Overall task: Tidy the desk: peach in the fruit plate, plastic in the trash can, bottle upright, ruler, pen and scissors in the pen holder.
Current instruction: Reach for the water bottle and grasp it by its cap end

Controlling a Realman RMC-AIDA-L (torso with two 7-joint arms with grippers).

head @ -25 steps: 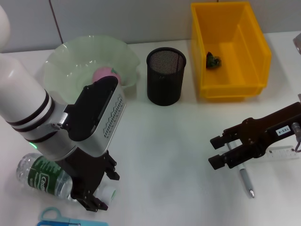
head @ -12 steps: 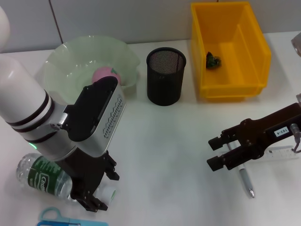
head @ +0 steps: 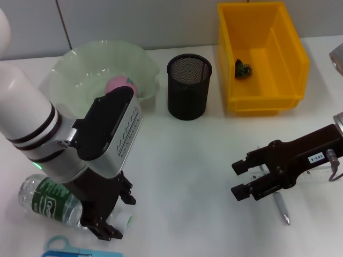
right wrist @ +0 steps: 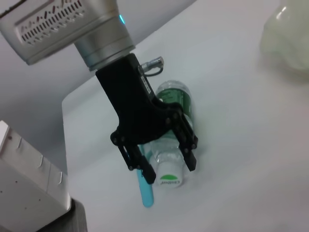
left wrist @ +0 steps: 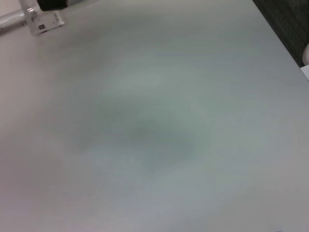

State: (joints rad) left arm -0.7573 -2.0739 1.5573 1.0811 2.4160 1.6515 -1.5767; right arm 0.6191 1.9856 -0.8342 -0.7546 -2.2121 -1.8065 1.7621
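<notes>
Both grippers hang open and empty. The right gripper (head: 239, 179) has slid slightly leftward, still over the pen (head: 280, 206); the left gripper (head: 114, 217) apparently straddles the lying bottle's (head: 51, 198) cap, unclamped.

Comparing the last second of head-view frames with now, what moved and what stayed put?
The right end effector, open and empty, slid a little toward the robot's left and nearer, over the pen and ruler. Nothing was gripped or released. The left end effector stayed open around the lying bottle; peach, pen holder and scissors did not move.
</notes>
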